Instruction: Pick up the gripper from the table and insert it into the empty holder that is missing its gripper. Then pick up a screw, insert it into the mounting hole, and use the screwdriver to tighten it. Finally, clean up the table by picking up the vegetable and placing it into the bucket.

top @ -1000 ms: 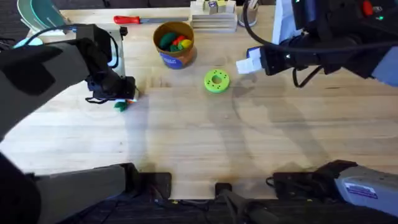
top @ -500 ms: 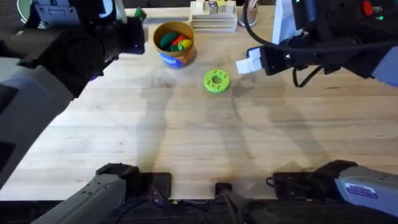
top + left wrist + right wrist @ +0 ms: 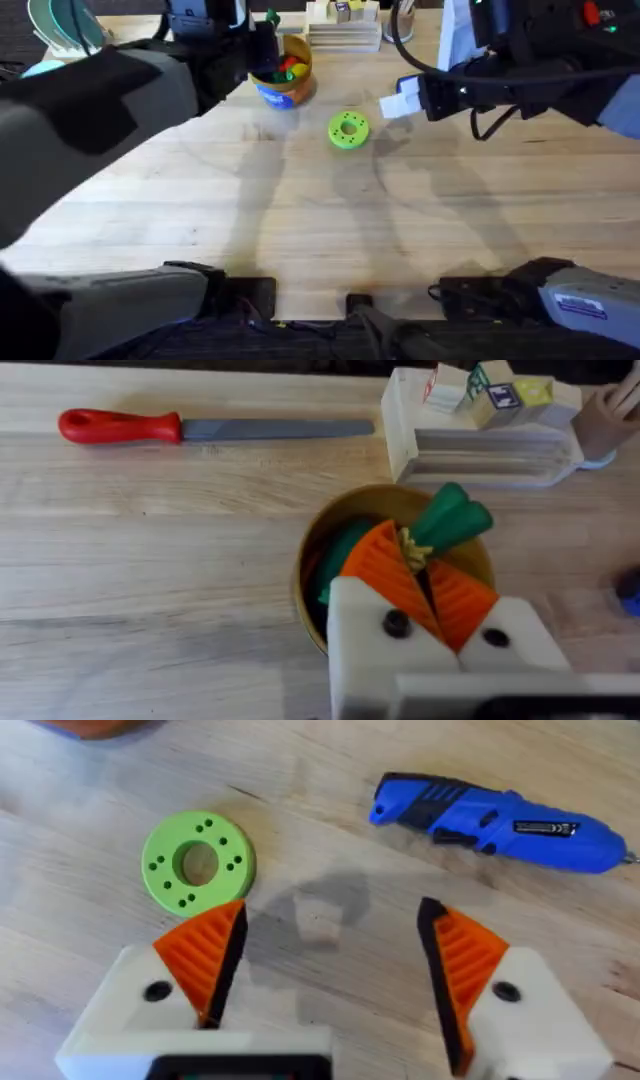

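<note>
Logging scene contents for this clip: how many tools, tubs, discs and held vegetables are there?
Tools: 2, the screwdriver and the red-handled tool
Tubs: 1, the bucket
Discs: 1, the lime disc
Held: 1, the vegetable in the left claw
Total: 5

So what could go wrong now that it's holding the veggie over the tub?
The left gripper pinches the green vegetable by one end, right above the bucket. It could slip early or land on the rim and bounce out. The bucket already holds toys, so it might not settle in. Lowering too far, the fingers could knock the bucket over.
</note>
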### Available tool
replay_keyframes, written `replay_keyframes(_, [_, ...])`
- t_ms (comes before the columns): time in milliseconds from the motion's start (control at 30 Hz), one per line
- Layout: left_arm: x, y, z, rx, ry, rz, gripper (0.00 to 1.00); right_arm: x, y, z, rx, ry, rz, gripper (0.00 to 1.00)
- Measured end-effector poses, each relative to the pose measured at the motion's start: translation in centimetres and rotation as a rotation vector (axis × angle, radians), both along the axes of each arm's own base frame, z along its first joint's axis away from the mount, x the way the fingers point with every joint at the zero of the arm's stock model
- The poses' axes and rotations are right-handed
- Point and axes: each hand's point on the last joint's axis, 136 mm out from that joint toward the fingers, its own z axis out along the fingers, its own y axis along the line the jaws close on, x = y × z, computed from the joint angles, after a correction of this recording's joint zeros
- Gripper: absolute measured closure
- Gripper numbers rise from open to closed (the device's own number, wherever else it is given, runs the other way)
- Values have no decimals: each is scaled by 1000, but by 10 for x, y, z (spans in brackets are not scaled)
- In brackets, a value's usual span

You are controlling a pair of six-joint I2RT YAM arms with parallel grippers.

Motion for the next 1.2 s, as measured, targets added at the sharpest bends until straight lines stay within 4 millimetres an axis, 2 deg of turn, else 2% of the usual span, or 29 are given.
replay_keyframes(67, [3,-2,-11,-2,18,-3,970,0,0,0,1,-2,0,10])
replay_keyframes(100, [5,-3,-14,-4,23,-4,900,1,0,0,1,-3,0,10])
replay_keyframes(167, [6,-4,-16,-9,25,-3,679,1,0,0,1,-3,0,10])
replay_keyframes(267, [7,-4,-14,-15,16,0,263,0,0,0,1,-2,0,10])
replay_keyframes(333, [7,-4,-14,-18,16,0,73,0,0,0,1,-2,0,10])
replay_keyframes(367, [7,-4,-14,-20,16,0,24,0,0,0,0,-1,0,10])
replay_keyframes(567, [5,-5,-6,3,-3,-23,9,-6,-2,-1,-11,29,0,10])
replay_keyframes(700, [-9,-4,27,58,-63,-65,9,-14,-6,11,-30,76,1,10])
replay_keyframes(833, [-41,-1,65,110,-115,-107,9,-28,-11,40,-43,113,2,11])
replay_keyframes(900, [-59,2,78,125,-120,-117,9,-36,-14,60,-39,104,2,10])
replay_keyframes(1067, [-114,14,94,149,-88,-132,9,-51,-20,113,0,7,2,10])
replay_keyframes(1200, [-152,22,102,156,-80,-136,9,-63,-25,135,27,-61,2,10])
